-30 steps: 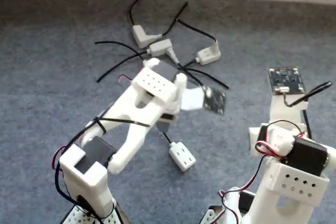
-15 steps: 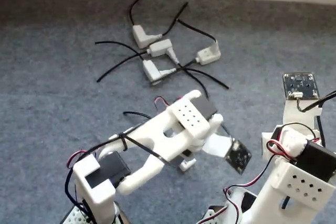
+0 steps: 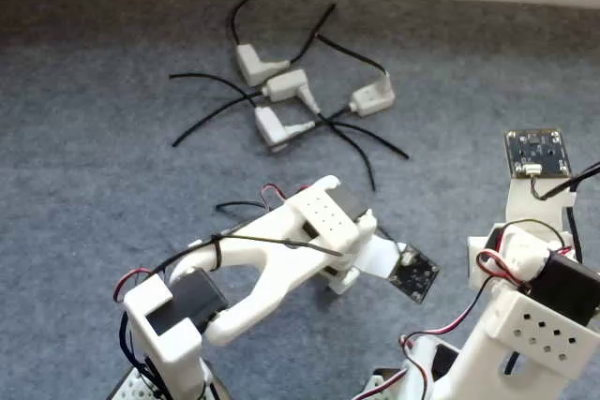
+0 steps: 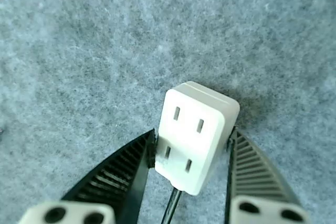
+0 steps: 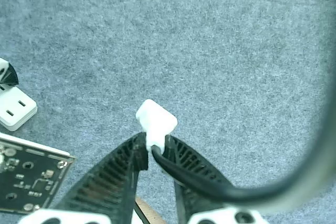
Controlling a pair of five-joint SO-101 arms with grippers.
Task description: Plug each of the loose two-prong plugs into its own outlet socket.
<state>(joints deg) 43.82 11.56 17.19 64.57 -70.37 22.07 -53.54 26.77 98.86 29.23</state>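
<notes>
Grey carpeted table (image 3: 94, 185) fills my high view. On it, my left arm (image 3: 281, 250) runs from 7 o'clock up to the middle, and my right arm (image 3: 525, 325) stands at 4 o'clock.

At 12 o'clock I see a loose cluster of four white cord ends (image 3: 286, 84), close together, with their thin black cords (image 3: 211, 110) crossing and fanning out over the carpet.

The white outlet socket (image 4: 195, 137) lies on the carpet just past the middle towards 5 o'clock, tucked under the left arm's wrist. My left gripper (image 4: 192, 134) is part open around it: one ribbed black finger (image 4: 123, 169) stands on each side of the block, which lies slot face up. Its black cord leaves the block between the fingers.

My right gripper (image 5: 155, 140) is pinched tight on a small white plug (image 5: 156, 121), held above the carpet, the plug's body poking out beyond the fingertips. Its thick black cable (image 5: 247, 192) loops back past the camera. From the right wrist I can see the outlet socket well apart from the plug, off at 9 o'clock
</notes>
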